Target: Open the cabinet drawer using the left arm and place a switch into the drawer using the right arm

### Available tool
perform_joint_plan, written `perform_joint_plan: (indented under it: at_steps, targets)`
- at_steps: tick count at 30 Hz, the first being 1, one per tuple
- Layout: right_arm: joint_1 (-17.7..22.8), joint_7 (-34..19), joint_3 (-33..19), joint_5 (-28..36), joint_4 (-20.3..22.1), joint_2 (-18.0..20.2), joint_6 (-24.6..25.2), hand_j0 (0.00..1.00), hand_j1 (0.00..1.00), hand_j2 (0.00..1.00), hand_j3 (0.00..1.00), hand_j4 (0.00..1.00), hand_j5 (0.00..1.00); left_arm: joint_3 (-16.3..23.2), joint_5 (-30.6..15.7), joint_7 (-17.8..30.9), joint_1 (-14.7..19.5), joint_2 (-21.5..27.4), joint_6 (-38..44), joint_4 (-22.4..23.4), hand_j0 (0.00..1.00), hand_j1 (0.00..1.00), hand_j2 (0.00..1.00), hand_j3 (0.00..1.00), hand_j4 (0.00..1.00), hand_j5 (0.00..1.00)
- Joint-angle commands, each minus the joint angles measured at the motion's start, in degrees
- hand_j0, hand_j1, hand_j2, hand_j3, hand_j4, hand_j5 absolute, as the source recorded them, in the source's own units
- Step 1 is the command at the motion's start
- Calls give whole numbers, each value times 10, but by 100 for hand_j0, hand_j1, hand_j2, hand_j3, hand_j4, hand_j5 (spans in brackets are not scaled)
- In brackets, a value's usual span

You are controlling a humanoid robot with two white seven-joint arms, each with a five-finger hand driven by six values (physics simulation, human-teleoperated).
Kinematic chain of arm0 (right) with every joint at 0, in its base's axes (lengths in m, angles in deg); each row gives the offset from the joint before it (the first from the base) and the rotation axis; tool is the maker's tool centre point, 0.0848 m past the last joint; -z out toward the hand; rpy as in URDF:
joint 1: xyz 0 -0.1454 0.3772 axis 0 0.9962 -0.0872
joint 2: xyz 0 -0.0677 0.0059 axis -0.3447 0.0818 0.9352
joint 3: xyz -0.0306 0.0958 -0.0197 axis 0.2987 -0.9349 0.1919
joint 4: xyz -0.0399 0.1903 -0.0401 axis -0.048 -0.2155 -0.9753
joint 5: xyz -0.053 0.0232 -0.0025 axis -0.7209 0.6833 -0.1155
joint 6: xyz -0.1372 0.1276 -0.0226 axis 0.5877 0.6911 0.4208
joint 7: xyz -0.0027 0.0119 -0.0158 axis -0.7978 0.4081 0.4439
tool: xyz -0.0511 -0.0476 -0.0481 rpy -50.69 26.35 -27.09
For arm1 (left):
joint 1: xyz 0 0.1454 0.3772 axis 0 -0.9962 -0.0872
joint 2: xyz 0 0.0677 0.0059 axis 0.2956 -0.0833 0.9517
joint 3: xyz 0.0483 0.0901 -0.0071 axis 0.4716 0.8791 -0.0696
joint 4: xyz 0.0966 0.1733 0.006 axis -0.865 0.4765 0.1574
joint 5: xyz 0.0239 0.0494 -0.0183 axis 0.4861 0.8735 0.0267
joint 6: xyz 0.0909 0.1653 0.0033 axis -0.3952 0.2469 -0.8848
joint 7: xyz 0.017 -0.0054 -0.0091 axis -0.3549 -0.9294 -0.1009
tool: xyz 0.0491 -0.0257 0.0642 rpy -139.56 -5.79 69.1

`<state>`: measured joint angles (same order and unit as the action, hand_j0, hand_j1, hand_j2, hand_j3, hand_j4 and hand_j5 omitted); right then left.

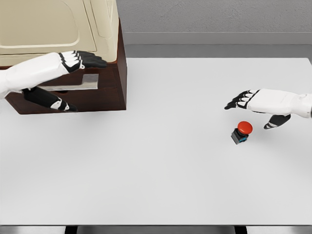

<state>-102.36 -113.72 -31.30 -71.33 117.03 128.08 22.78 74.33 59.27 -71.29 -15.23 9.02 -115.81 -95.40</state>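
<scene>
switch (242,132) upright, red cap up

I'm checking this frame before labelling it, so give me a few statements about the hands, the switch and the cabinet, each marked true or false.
1. The right hand grasps the switch. False: its fingers are spread and the switch sits on the table below it.
2. The switch has a red button top on a dark base. True.
3. The left hand is in front of the cabinet, by its drawer handle. True.
4. The cabinet stands at the table's right edge. False: it stands at the far left corner.
5. The switch already lies in the drawer. False: it is out on the table.
</scene>
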Motion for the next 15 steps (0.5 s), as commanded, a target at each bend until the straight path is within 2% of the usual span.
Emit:
perform_joint_plan:
  at_steps: [1,3,7,10,15]
  targets:
    - [0,0,-1,3,0,1,0,100,100,100,100,100,100,13,14,0,3,3,0,-1,100,100,100,100,100,100]
    - [0,0,-5,3,-1,1,0,100,100,100,100,100,100,48,14,1,23,6,0,0,100,100,100,100,100,100]
    - [1,0,-8,3,-10,1,-2,100,100,100,100,100,100,36,4,0,18,20,0,-1,100,100,100,100,100,100]
    - [2,0,-6,4,-33,1,-1,100,100,100,100,100,100,17,-31,0,20,35,0,-1,100,100,100,100,100,100]
    - [11,0,-8,4,-31,8,-10,100,100,100,100,100,100,19,-29,1,10,34,0,-1,100,100,100,100,100,100]
